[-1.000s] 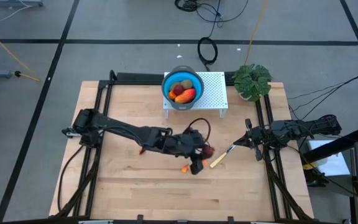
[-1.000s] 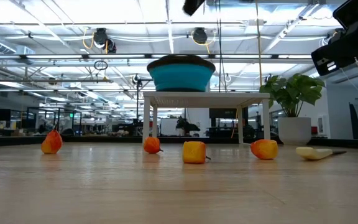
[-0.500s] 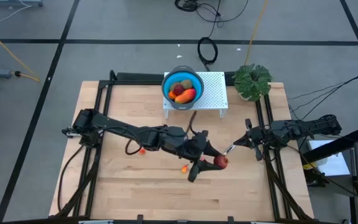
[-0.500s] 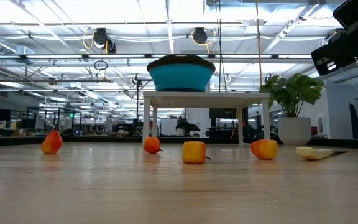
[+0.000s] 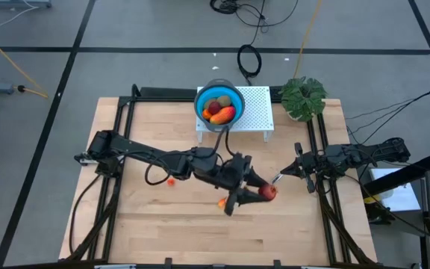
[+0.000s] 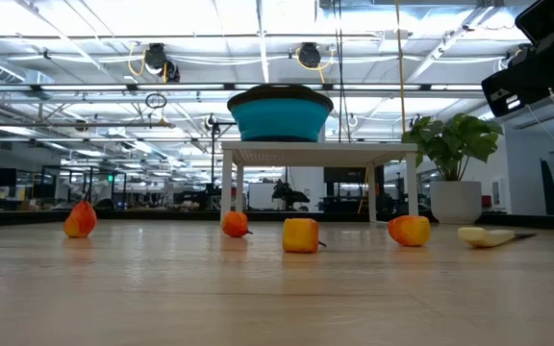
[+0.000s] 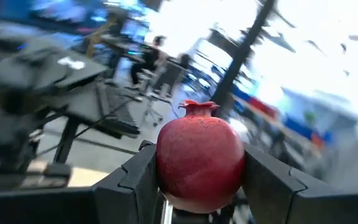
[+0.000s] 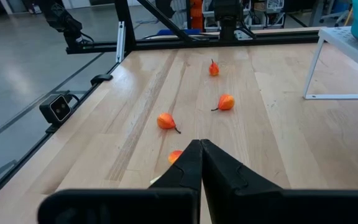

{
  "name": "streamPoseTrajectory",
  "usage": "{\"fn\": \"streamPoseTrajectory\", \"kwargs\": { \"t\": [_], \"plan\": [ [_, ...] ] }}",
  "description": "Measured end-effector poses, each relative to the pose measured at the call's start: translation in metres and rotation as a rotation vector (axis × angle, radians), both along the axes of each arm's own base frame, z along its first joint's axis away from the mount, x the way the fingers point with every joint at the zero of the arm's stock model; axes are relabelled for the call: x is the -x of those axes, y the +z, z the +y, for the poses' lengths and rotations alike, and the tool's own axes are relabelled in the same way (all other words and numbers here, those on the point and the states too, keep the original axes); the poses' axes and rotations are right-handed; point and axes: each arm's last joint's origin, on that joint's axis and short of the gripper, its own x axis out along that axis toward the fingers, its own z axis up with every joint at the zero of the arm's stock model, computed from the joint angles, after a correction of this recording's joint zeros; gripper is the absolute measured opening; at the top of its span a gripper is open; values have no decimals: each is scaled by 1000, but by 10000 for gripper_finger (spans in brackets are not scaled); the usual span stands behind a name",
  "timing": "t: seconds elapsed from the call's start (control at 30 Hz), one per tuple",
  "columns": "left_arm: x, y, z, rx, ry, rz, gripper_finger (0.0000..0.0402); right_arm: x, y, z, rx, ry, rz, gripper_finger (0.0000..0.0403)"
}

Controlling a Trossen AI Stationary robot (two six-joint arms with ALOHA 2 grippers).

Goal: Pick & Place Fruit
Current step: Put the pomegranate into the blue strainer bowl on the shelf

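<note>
table [image 5: 155,224]: pale wood, matt | pomegranate [image 7: 199,155]: rough matt | bowl [image 6: 281,117]: smooth plastic

Two dark, matte six-joint arms are showing: the left arm [image 5: 155,159] is trailing a looping black cable, while the right arm [image 5: 357,155] is ending in slim black tapered fingers [image 8: 188,165].

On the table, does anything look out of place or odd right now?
Nothing looks damaged. A yellow-handled knife lies loose among scattered orange fruit bits on the table, while the left gripper holds a red pomegranate.
</note>
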Motion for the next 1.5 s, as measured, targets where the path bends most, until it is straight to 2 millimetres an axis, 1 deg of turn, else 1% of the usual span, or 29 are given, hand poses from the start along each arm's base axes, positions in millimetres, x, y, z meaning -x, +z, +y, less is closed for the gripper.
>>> {"fn": "streamPoseTrajectory", "kwargs": {
  "t": [0.13,0.23,0.33,0.43,0.57,0.67,0.8,1.0,1.1,1.2,1.37,1.5],
  "plan": [
    [-2,0,6,215,104,62,186,0,0,0,0,0,0,0],
    [-3,0,12,342,123,93,186,0,0,0,0,0,0,0],
    [-4,0,15,409,123,111,186,0,0,0,0,0,0,0],
    [-4,0,17,420,125,115,186,0,0,0,0,0,0,0],
    [-4,-7,17,318,151,160,186,0,0,0,0,0,0,0],
    [1,-11,22,238,220,265,186,0,0,0,0,0,0,0],
    [19,-9,35,152,413,402,186,0,0,0,0,0,0,0],
    [48,8,59,0,649,479,186,0,0,0,0,-1,1,0],
    [61,14,76,-64,765,515,186,0,0,0,1,-1,1,0],
    [67,14,95,-121,851,556,186,0,0,0,26,4,-5,0],
    [74,12,133,-187,911,636,186,0,0,0,86,18,-15,0],
    [77,9,165,-238,921,680,186,0,0,0,117,25,-22,0]
  ]
}}
